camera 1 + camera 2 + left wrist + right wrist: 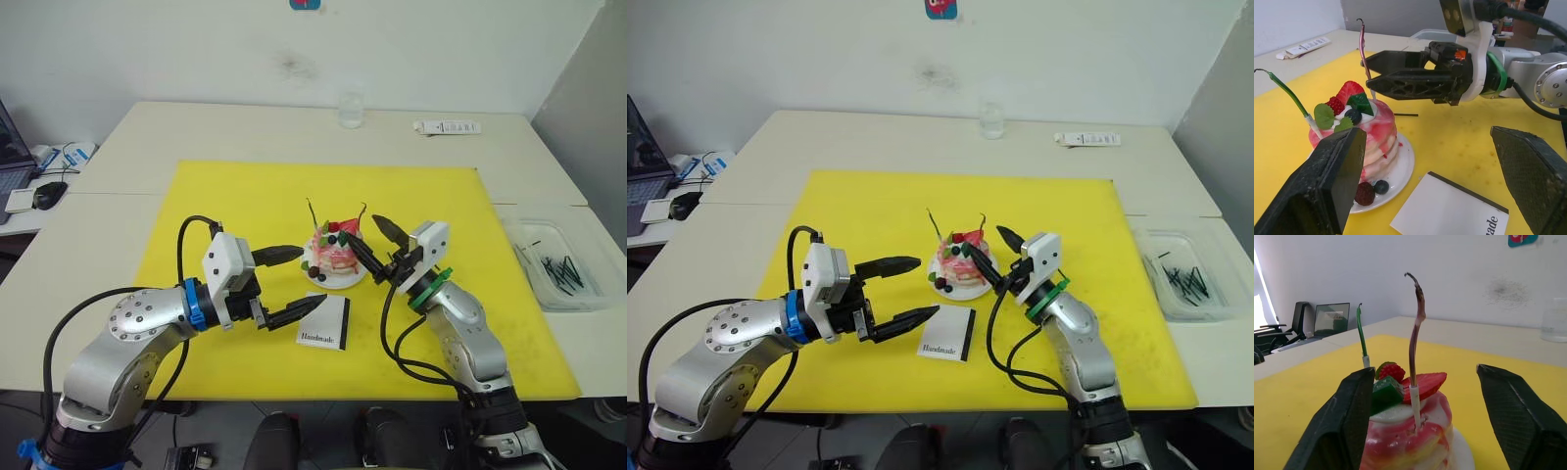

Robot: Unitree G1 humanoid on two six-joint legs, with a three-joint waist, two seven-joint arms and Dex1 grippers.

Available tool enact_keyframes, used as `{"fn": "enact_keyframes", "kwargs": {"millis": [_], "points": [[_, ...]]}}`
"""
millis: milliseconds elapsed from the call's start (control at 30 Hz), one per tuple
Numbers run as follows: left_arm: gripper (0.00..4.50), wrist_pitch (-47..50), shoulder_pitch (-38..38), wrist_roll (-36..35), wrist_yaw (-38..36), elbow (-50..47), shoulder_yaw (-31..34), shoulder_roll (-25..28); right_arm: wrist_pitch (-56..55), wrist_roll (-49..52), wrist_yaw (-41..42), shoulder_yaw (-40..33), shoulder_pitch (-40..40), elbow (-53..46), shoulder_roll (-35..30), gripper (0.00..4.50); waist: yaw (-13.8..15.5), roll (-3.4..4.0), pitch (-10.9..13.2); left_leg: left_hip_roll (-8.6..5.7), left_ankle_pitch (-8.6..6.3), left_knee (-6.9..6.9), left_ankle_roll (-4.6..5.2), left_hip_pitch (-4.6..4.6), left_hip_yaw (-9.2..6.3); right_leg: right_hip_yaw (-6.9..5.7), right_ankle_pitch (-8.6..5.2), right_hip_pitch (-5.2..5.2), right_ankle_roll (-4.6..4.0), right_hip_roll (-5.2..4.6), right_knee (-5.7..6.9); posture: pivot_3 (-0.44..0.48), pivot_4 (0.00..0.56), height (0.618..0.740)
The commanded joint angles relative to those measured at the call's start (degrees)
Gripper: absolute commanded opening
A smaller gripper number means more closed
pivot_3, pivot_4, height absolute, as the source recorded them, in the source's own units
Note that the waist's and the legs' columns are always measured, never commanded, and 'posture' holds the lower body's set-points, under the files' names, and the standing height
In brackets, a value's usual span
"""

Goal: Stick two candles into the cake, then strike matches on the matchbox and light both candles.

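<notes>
The pink-and-white cake (334,258) stands on its small white plate (345,280) at the middle of the yellow mat. Two candles stand in its top, a green one (1361,335) and a purplish one (1414,333) with a dark curled tip. The white matchbox (325,321) lies flat just in front of the plate. My left gripper (310,278) is open, to the left of the cake and above the matchbox's left edge, holding nothing. My right gripper (361,228) is open beside the cake's right side, near the purplish candle. A thin dark match (1405,115) lies on the mat to the right of the cake.
A clear plastic tray (534,235) at the right table edge holds several dark matches (563,272). A glass (351,110) and a white strip-shaped object (446,126) sit at the back. A laptop and a mouse (47,194) lie far left.
</notes>
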Motion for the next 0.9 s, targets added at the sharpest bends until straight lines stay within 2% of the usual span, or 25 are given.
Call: {"fn": "enact_keyframes", "kwargs": {"millis": [33, 167, 267, 433, 567, 767, 900], "points": [[4.50, 0.9, -0.5, -0.6, 0.8, -0.6, 0.8, 0.4, 2.0, 2.0, 0.3, -2.0, 0.2, -6.9, -2.6, 3.30, 0.0, 0.00, 0.0, 0.00, 0.00, 0.00, 0.00, 0.00, 0.01, 0.00, 0.00, 0.00, 0.00, -0.01, -0.01, 0.000, 0.150, 0.740], [4.50, 9.9, -1.7, -6.6, 0.6, 0.7, 4.5, 4.4, 7.3, 4.6, 3.1, -4.2, 2.3, -14.9, -9.9, 3.30, 0.0, 0.00, 0.0, 0.00, 0.00, 0.00, 0.00, -0.01, -0.01, -0.02, 0.00, 0.00, 0.01, -0.02, -0.02, 0.000, 0.150, 0.740], [4.50, 22.7, -4.2, -16.0, 0.6, 3.4, 7.7, 9.4, 13.5, 6.6, 5.6, -5.9, 4.4, -20.1, -17.4, 3.30, 0.0, 0.00, 0.0, 0.02, 0.00, 0.00, 0.00, -0.01, -0.05, -0.07, -0.01, 0.00, 0.01, -0.01, 0.00, 0.000, 0.150, 0.740], [4.50, 39.9, -10.6, -30.4, 0.5, 8.3, 8.2, 13.4, 17.3, 7.2, 12.6, -5.8, 7.2, -24.3, -28.5, 3.30, 0.0, -0.01, 0.0, -0.01, 0.00, -0.01, 0.00, 0.03, -0.04, -0.06, -0.01, 0.01, 0.01, 0.00, -0.04, 0.000, 0.150, 0.740], [4.50, 51.4, -15.2, -37.2, 6.0, 12.9, 6.3, 12.4, 21.1, 8.5, 16.1, -4.3, 6.3, -24.4, -32.6, 2.40, 0.0, -0.04, 0.0, -0.04, 0.00, 0.01, 0.00, 0.01, -0.02, -0.04, -0.01, 0.02, 0.02, 0.00, -0.04, 0.000, 0.150, 0.740], [4.50, 58.0, -17.8, -36.4, 12.4, 18.5, 5.0, 8.9, 24.5, 7.2, 18.3, 1.0, 4.6, -24.3, -34.5, 0.13, 0.0, -0.07, 0.1, -0.02, 0.00, 0.00, 0.00, 0.00, -0.06, -0.05, -0.01, 0.00, 0.02, 0.05, -0.03, 0.000, 0.150, 0.740], [4.50, 59.2, -16.9, -35.0, 14.7, 19.2, 4.3, 7.0, 23.1, 4.1, 18.3, 4.3, 3.9, -23.0, -34.5, 0.05, 0.0, -0.07, 0.1, -0.02, 0.00, 0.00, 0.00, -0.02, -0.09, -0.07, -0.02, -0.02, 0.02, 0.04, -0.03, 0.000, 0.150, 0.740]]}}
